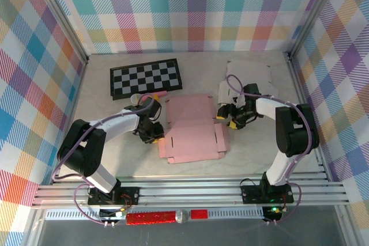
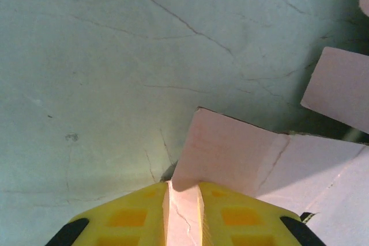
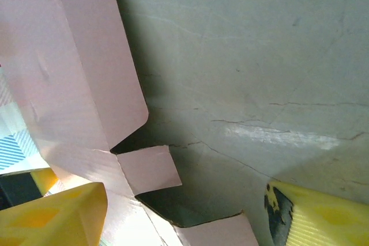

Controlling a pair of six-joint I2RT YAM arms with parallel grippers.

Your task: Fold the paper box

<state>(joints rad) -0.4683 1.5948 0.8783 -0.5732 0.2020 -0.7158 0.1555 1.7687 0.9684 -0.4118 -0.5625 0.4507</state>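
Yellow fingers (image 2: 124, 218) of the left gripper (image 2: 183, 205) are pinching a pink flap (image 2: 230, 148) of the paper box (image 2: 323, 200). The flap runs up from the pinch toward 1 o'clock in the left wrist view.

On the right wrist, the right gripper (image 3: 184, 211) has its fingers (image 3: 52, 217) spread wide and holds nothing. The box's edge lies toward 10 o'clock from them, with a small tab (image 3: 149, 168) just inside the gap.

From above, the box (image 1: 193, 133) lies flat on the table (image 1: 259, 154) between the two arms and is about as broad as it is long. The left gripper (image 1: 151, 133) is at its 9 o'clock edge and the right gripper (image 1: 226, 117) is near its 2 o'clock corner.

Since the left arm has the grip, the lift probably falls to it, swinging the flap toward 3 o'clock over the panel. The right fingers are placed to catch the opposite side.
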